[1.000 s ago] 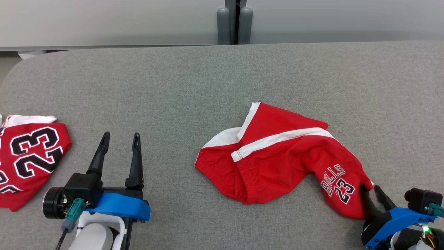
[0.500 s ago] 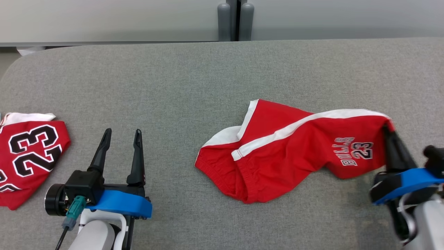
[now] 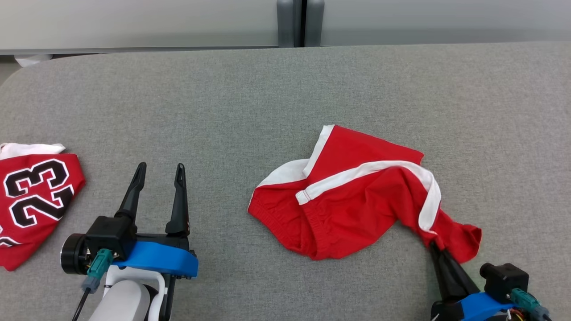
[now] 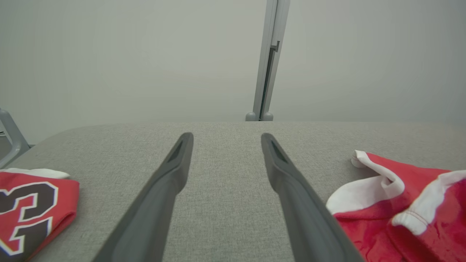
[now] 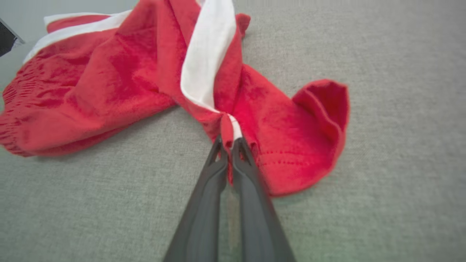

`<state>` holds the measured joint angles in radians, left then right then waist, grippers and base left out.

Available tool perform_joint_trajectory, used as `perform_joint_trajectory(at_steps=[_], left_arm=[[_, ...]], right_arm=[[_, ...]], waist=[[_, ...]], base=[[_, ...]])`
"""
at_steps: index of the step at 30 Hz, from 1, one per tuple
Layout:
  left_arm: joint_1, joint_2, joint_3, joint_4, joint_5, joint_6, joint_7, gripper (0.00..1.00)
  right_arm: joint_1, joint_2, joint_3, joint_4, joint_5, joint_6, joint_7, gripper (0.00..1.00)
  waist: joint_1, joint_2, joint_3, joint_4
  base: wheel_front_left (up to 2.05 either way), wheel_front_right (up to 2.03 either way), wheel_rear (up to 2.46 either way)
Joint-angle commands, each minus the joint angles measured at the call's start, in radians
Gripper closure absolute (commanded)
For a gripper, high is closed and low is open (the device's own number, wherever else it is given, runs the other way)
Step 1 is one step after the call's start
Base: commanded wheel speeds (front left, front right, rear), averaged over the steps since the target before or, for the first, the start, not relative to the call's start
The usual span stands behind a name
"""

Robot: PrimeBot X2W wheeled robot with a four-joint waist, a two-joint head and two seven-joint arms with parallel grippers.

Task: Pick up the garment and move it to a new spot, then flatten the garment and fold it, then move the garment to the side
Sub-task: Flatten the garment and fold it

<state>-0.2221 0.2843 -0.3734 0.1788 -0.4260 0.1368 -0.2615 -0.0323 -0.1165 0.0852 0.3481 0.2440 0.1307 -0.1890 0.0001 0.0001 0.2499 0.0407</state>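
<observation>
Just beyond the right end effector (image 5: 227,142), which is pinched shut on a leg hem, the red basketball shorts (image 3: 348,209) lie crumpled and twisted on the grey worktop (image 3: 267,98). This looks like the release step, and the next move likely calls for opening wide enough to let go of the cloth. The left end effector (image 3: 161,166) gapes wide and empty.

Red shorts (image 3: 357,209) with white stripe, grey table (image 3: 223,102)

This is looking like a lab: a grey cloth-covered table (image 3: 285,89) is standing before bare pale partition panels (image 3: 134,22).
</observation>
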Motion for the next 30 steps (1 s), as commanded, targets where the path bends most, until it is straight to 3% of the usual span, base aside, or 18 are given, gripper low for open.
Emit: perform_joint_trajectory(at_steps=[1, 7, 14, 23, 30], left_arm=[[-0.012, 0.004, 0.007, 0.004, 0.004, -0.003, -0.005, 0.00], [0.016, 0.011, 0.024, 0.005, 0.009, 0.005, -0.005, 0.00], [0.047, 0.017, 0.034, -0.001, 0.013, 0.014, -0.005, 0.00], [0.078, 0.031, 0.026, -0.010, 0.016, 0.021, 0.001, 0.00], [0.092, 0.041, 0.022, -0.025, 0.012, 0.029, 0.012, 0.00]], right_arm=[[0.008, 0.009, -0.008, -0.027, 0.009, 0.000, -0.019, 0.00], [0.018, 0.002, -0.032, -0.148, 0.016, 0.000, -0.043, 0.00], [0.040, -0.015, -0.071, -0.301, 0.042, 0.000, 0.009, 0.00], [0.065, -0.034, -0.188, -0.364, 0.050, 0.000, 0.107, 0.00], [0.081, -0.024, -0.211, -0.397, 0.039, 0.000, 0.144, 0.00]], waist=[[-0.0001, -0.0001, -0.004, -0.004], [-0.0001, -0.0001, -0.031, -0.015], [-0.0001, -0.0001, -0.068, -0.023], [-0.0001, -0.0001, -0.105, -0.022], [-0.0001, -0.0001, -0.112, -0.020]], base=[[0.00, 0.00, 0.00], [0.00, 0.00, 0.00], [0.00, 0.00, 0.00], [0.00, 0.00, 0.00], [0.00, 0.00, 0.00]])
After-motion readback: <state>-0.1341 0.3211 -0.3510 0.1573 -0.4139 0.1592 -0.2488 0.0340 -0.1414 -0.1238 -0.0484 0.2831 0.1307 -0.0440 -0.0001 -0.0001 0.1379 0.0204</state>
